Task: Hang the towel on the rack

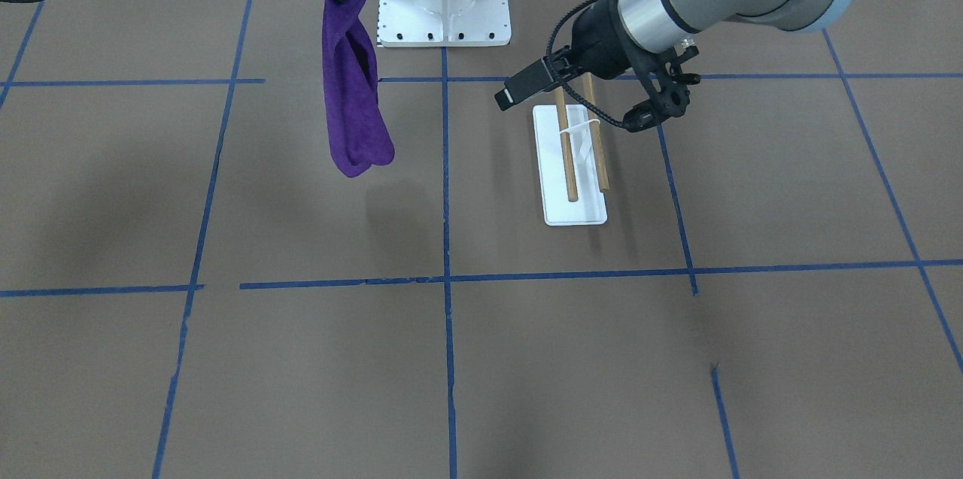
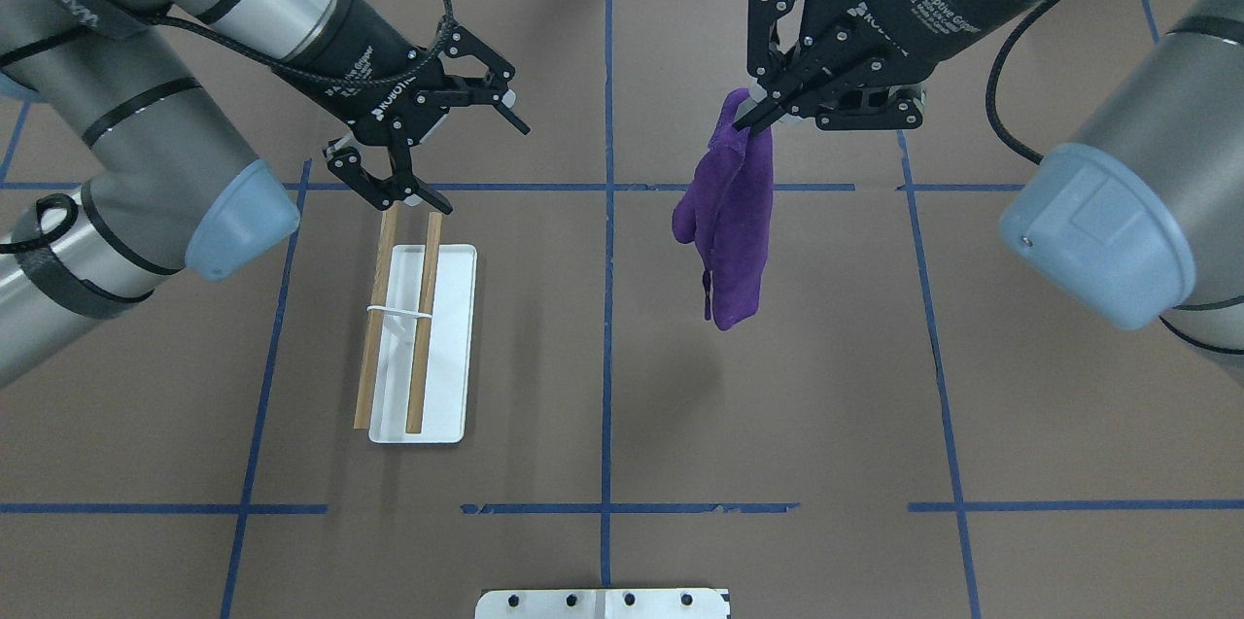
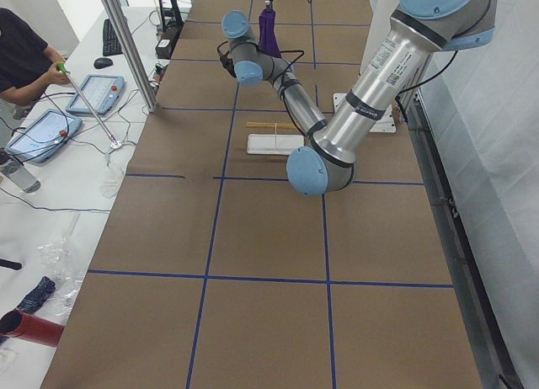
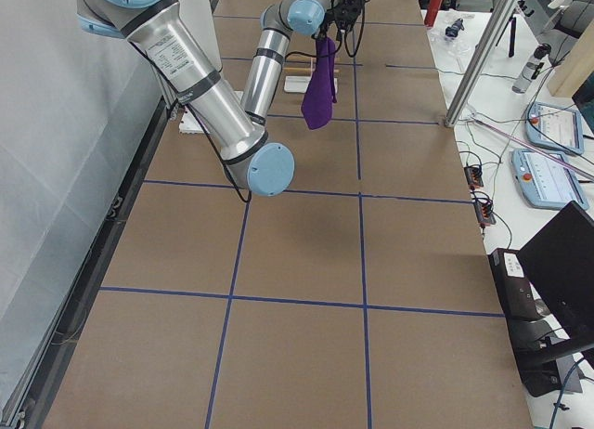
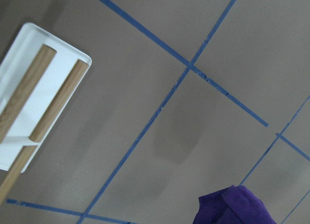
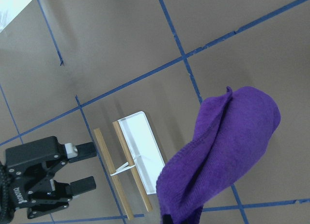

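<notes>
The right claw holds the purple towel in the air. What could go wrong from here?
1. The right claw pinches only the top edge of the towel, so it may slip out while moving.
2. The open left claw hovers by one end of the rack; the towel could catch on it.
3. The towel hangs bunched, so it might drape unevenly and slide off.

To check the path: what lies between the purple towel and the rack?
Nothing stands there. In the overhead view, only bare brown table and one blue tape line separate the towel and the rack.
</notes>
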{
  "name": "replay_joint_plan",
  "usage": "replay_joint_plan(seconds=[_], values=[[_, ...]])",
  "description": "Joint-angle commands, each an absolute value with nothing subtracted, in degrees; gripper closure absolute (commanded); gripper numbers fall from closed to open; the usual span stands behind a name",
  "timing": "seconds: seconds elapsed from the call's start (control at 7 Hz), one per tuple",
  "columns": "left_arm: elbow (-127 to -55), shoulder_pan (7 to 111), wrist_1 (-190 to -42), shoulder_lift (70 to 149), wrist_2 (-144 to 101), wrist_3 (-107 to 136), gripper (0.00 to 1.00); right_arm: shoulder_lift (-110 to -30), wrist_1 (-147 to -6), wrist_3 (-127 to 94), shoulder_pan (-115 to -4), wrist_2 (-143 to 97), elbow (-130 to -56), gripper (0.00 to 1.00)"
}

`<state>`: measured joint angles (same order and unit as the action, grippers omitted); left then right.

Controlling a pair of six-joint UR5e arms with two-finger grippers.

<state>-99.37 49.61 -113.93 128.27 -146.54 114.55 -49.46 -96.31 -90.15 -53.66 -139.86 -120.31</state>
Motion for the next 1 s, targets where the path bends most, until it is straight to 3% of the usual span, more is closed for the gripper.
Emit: replay_joint_plan(seconds=[0.0, 0.86], values=[[-93.6, 48.0, -116.2, 133.3, -145.8, 119.9, 0.02, -48.4, -85.5, -89.8, -53.5, -139.9, -114.9, 1.00], [-87.3, 44.8, -121.9, 137.8, -136.1, 128.3, 0.02, -46.1, -83.8, -86.0, -51.5, -140.0, -115.4, 1.00]])
